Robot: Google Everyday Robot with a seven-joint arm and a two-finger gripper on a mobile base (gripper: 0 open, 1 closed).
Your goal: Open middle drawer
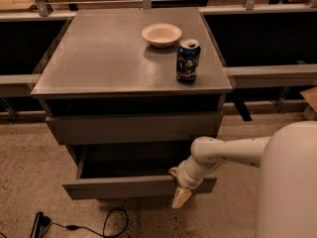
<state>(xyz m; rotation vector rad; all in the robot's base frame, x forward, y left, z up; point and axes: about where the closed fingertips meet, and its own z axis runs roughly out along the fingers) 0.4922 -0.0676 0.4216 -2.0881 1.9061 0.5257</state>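
Observation:
The middle drawer (124, 186) is pulled out of the dark-grey cabinet, and its shallow dark interior (133, 165) shows behind the flat front panel. The uppermost drawer front (131, 128) above it is shut. The lowest drawer is the open one. My gripper (181, 192) sits at the right part of the middle drawer's front panel, over its top edge, with a pale yellowish tip hanging down in front of it. My white arm (233, 151) reaches in from the right.
On the cabinet top (99, 58) stand a white bowl (161, 34) and a dark drink can (188, 61) near the right edge. My white body (290, 182) fills the lower right. A black cable (74, 226) lies on the speckled floor in front.

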